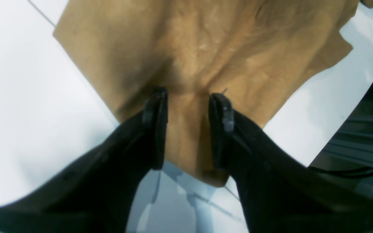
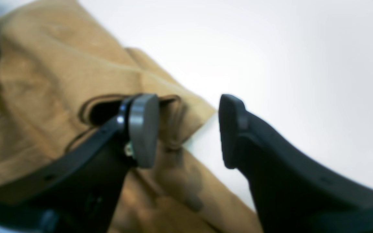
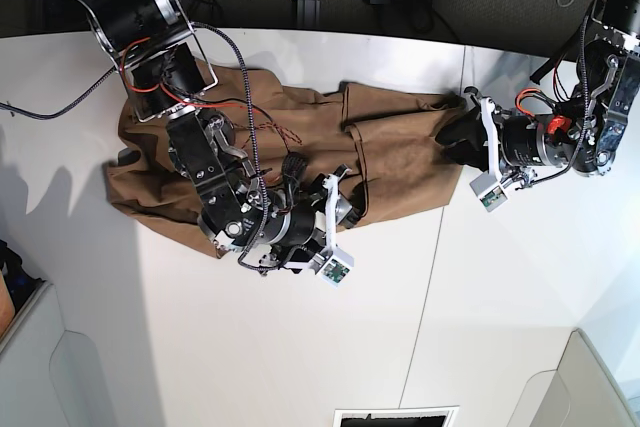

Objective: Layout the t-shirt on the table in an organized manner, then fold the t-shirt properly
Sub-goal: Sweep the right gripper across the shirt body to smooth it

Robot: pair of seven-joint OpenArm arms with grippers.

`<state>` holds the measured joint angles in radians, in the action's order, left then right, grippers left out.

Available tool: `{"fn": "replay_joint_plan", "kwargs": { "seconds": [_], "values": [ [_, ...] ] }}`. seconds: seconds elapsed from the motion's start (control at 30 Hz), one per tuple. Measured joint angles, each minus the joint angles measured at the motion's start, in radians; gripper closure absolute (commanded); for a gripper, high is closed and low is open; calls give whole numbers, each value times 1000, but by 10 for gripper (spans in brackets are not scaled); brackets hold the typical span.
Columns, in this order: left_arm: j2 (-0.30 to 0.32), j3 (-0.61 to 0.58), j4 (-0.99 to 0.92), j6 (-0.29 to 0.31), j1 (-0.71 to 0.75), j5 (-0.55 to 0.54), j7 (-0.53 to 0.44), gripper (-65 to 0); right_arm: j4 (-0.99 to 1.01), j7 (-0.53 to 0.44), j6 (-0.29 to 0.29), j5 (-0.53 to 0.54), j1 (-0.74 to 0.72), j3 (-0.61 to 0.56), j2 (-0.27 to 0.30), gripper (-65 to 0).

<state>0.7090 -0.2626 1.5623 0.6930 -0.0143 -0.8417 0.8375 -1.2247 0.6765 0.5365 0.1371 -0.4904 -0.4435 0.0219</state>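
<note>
The tan-brown t-shirt (image 3: pixel 390 157) lies spread and wrinkled across the back half of the white table (image 3: pixel 300 347). My left gripper (image 3: pixel 458 139) is at the shirt's right end. In the left wrist view the left gripper (image 1: pixel 188 97) has its fingers apart, straddling a ridge of the shirt (image 1: pixel 189 48), with creases running toward the gap. My right gripper (image 3: pixel 340 209) is at the shirt's front edge. In the right wrist view the right gripper (image 2: pixel 186 129) is open and empty over a hemmed opening of the shirt (image 2: pixel 44 81) and bare table (image 2: pixel 303 64).
The right arm's body and red and black cables (image 3: pixel 250 132) lie over the shirt's left part. A thin dark seam (image 3: pixel 425 277) runs down the table. A dark frame (image 1: pixel 361 136) shows past the table edge. Grey panels (image 3: pixel 40 367) stand at front left.
</note>
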Motion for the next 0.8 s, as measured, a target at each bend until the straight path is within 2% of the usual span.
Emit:
{"fn": "replay_joint_plan", "kwargs": {
  "seconds": [0.23, 0.27, 0.4, 0.5, 0.6, 0.8],
  "values": [
    [0, 0, 0, 0, 0, 0, -15, -241, 0, 16, 6, 67, 6, 0, 0, -293],
    [0, 0, 0, 0, 0, -1, -15, -241, 0, 16, 6, 69, 13, 0, 0, -266],
    [0, 0, 0, 0, 0, 0, -15, -241, 0, 18, 7, 85, 45, -6, 0, -69],
    [0, 0, 0, 0, 0, 1, -15, -241, 0, 18, 8, 108, 57, -10, -3, 0],
    [-9, 0, 0, 0, 0, 7, -15, -241, 0, 37, 8, 147, 63, -10, -2, 0],
    [-26, 0, 0, 0, 0, 9, -15, -241, -75, 141, 16, 311, 66, -10, 0, 0]
  ]
}}
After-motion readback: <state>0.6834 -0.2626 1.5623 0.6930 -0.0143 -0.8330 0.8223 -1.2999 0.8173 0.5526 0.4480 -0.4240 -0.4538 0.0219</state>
